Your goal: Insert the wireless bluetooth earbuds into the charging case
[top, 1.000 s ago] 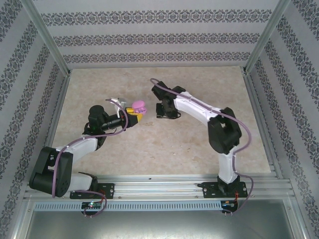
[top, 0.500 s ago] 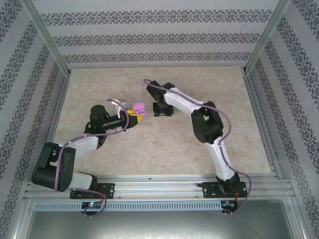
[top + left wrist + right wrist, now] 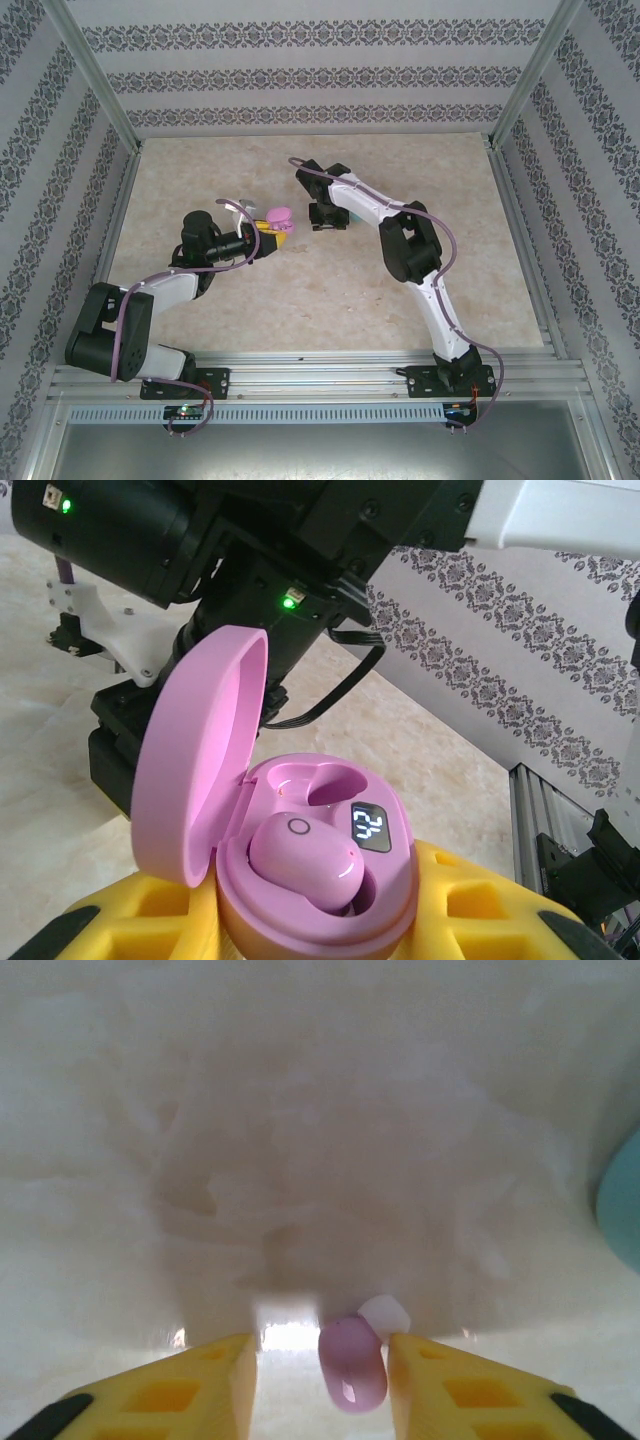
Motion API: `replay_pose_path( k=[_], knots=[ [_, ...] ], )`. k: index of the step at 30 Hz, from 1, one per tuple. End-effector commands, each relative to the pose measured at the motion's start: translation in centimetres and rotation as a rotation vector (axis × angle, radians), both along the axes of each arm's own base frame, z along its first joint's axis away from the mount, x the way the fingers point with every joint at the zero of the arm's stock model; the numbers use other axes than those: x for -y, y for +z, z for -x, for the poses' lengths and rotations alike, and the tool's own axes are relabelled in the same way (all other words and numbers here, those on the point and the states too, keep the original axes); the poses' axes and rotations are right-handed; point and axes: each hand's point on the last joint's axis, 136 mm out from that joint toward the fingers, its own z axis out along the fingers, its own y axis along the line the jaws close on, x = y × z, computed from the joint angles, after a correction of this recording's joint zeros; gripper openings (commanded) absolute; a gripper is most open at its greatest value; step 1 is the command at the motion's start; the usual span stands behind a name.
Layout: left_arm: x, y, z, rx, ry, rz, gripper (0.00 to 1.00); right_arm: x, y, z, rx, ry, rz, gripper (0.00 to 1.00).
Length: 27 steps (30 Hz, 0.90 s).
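Nearest, the right gripper (image 3: 320, 1352) is spread on either side of a pink-purple earbud (image 3: 352, 1365) lying on the bench (image 3: 300, 1110), so the step in hand looks like picking it up. The next move calls for a gentle pinch, then a carry to the empty well of the open pink charging case (image 3: 300, 905), which the left gripper (image 3: 268, 234) clamps with a seated earbud (image 3: 305, 865) inside. Compared with a second ago, the right arm's elbow has folded inward and its gripper has shifted slightly, while the case has barely moved.

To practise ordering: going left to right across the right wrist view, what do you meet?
Yellow plastic finger → small pink-purple oval earbud → second yellow plastic finger → light blue rounded object at the edge.
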Motion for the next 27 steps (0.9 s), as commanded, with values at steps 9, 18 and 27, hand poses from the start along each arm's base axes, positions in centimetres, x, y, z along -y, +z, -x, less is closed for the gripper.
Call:
replay_pose_path(
  k=[9,18,27],
  knots=[
    [-0.4,2.2,1.0,0.076,-0.009,-0.004,0.21,-0.8,-0.3,0.1,0.021,0.145,0.041,0.23],
    [-0.6,2.9,1.8,0.084,-0.006,-0.012,0.21,-1.0,1.8,3.7,0.039,0.274,0.070,0.20],
    [-0.9,3.4,2.5,0.092,0.010,-0.014,0.21,0.1,1.4,12.7,-0.055,0.263,-0.085,0.20]
  ],
)
